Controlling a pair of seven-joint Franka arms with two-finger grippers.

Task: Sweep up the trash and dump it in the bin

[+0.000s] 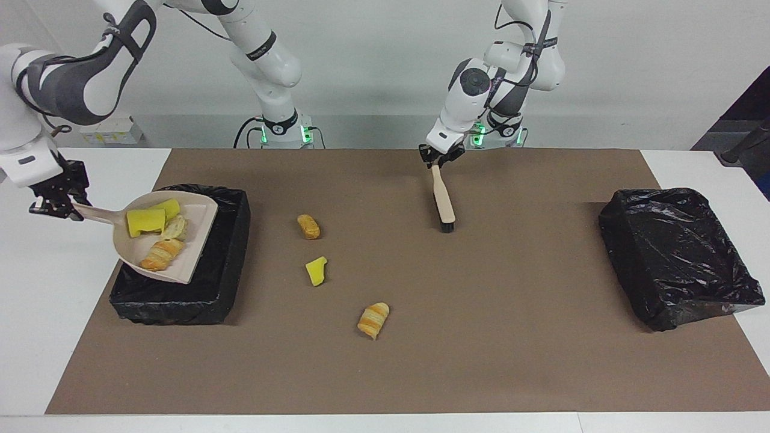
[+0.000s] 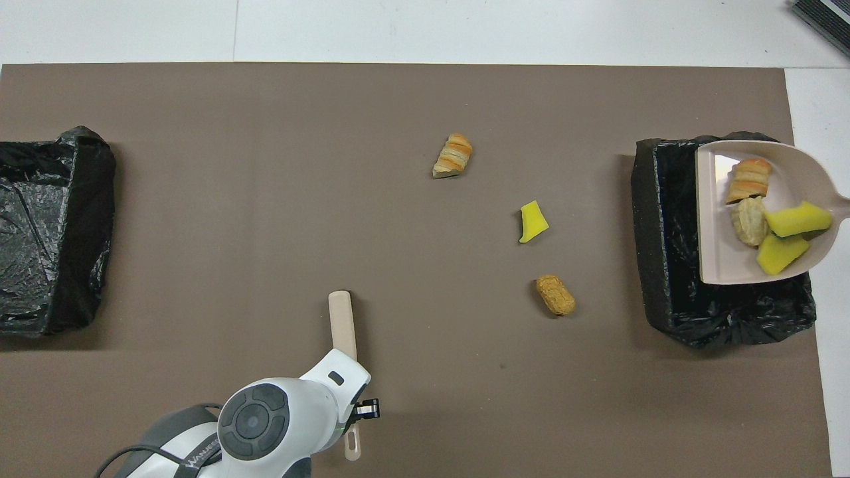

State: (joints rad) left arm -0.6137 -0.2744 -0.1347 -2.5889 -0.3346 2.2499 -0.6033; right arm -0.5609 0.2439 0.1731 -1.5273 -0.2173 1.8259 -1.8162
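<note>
- Brown mat (image 1: 481, 361) across nearly the whole white table (image 1: 60, 337); wide bare stretch through the middle and along the edge farthest from the robots, plenty of room to move there.
- Black-lined bin (image 1: 174, 310) at the right arm's end, sitting at the mat's edge; second black-lined bin (image 1: 680, 258) at the left arm's end, partly past the mat's side edge, well apart from everything else.
- Beige dustpan (image 1: 194, 237) up in the air over the right arm's bin, tipped with its open lip low toward the bin's middle, handle reaching out past the bin's outer rim over white table.
- Right gripper (image 1: 57, 203) over the white table just outside that bin, pinched tight on the dustpan handle.
- Beige brush (image 1: 444, 201) near the robots' edge of the mat, slanting down, black bristle end at the mat, open mat all round it.
- Left gripper (image 1: 441, 157) at the brush's handle end; clamped or loosened, cannot tell.
- In the pan: two bright yellow sponge chunks (image 1: 146, 221) by the handle end, a pale crumbly lump (image 1: 175, 227) beside them, a golden striped piece (image 1: 159, 255) nearer the lip.
- Loose on the mat, between the right arm's bin and the brush: a second golden striped piece (image 1: 373, 320) farthest from the robots, a yellow sponge scrap (image 1: 316, 270) nearer, a brown nugget (image 1: 308, 227) nearest, each well apart from the next.
</note>
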